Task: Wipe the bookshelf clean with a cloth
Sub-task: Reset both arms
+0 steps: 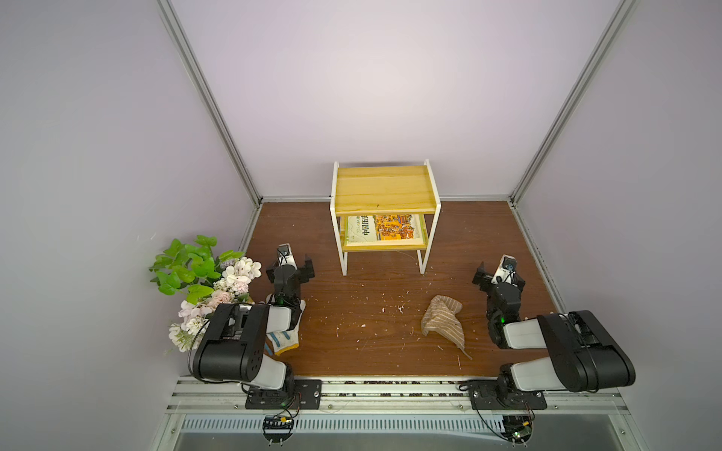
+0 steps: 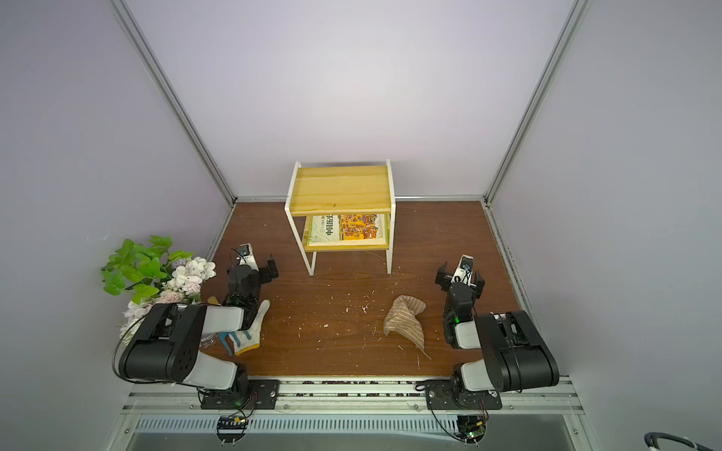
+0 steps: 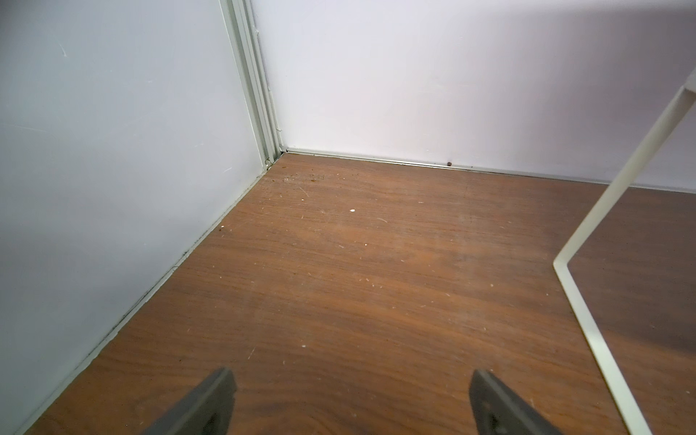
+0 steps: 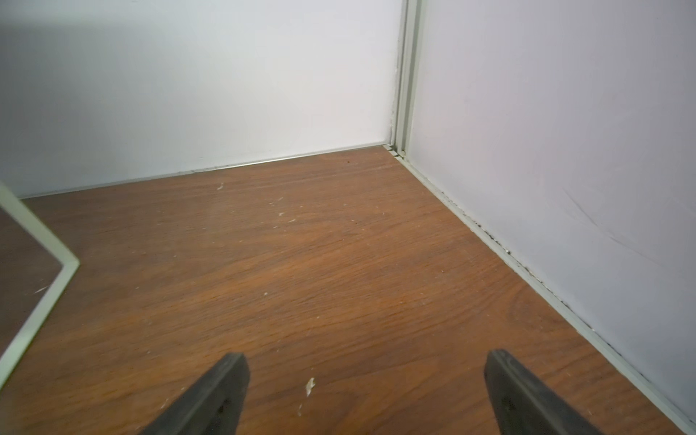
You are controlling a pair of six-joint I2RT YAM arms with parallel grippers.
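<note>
The bookshelf (image 1: 385, 191) stands at the centre of both top views, a short way in front of the back wall (image 1: 383, 97). A book (image 1: 385, 229) lies flat on its lower board.

The cloth (image 1: 443, 320) lies crumpled on the table (image 1: 371, 351), right of centre and low in the frame. It sits just left of the right arm, well apart from the bookshelf, and neither gripper touches it.

The left gripper (image 1: 290, 269) is left of centre. Its jaws are spread wide and hold nothing, and its wrist view shows only table between the fingers (image 3: 211, 399).

The right gripper (image 1: 500, 275) is at the right, beyond the cloth. It also gapes wide and holds nothing (image 4: 367, 361).

A glove (image 1: 287, 341) lies partly under the left arm, with flowers (image 1: 207, 289) at the far left. White specks (image 1: 400, 309) dot the table.
</note>
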